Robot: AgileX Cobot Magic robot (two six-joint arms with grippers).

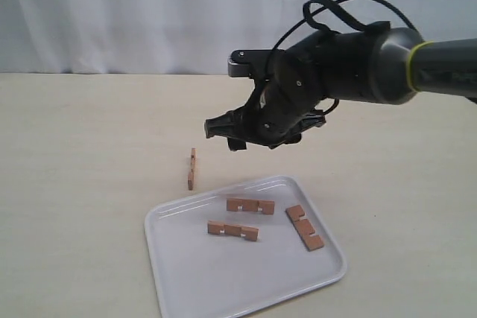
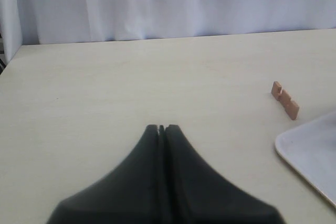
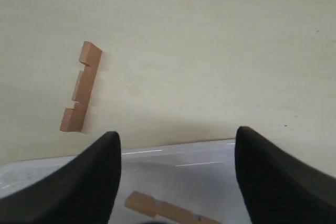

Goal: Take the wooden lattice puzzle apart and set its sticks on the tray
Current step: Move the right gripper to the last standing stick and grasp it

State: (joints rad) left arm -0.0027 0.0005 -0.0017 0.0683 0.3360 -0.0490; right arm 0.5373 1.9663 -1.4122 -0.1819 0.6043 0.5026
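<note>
**A:** Three notched wooden sticks [image 1: 233,230] lie flat inside the white plastic tray [image 1: 179,273], rounded corners, low rim, each stick apart from the others!

**B:** And the fourth stick [image 1: 191,168] stands on its edge on the pale table [image 1: 74,147], just outside the tray's rim.

**A:** Now the right gripper [image 1: 223,133] hovers over that rim, jaws spread wide, nothing held.

**B:** The left gripper [image 2: 161,128] has its black fingers pressed together, empty, above bare table.
</note>
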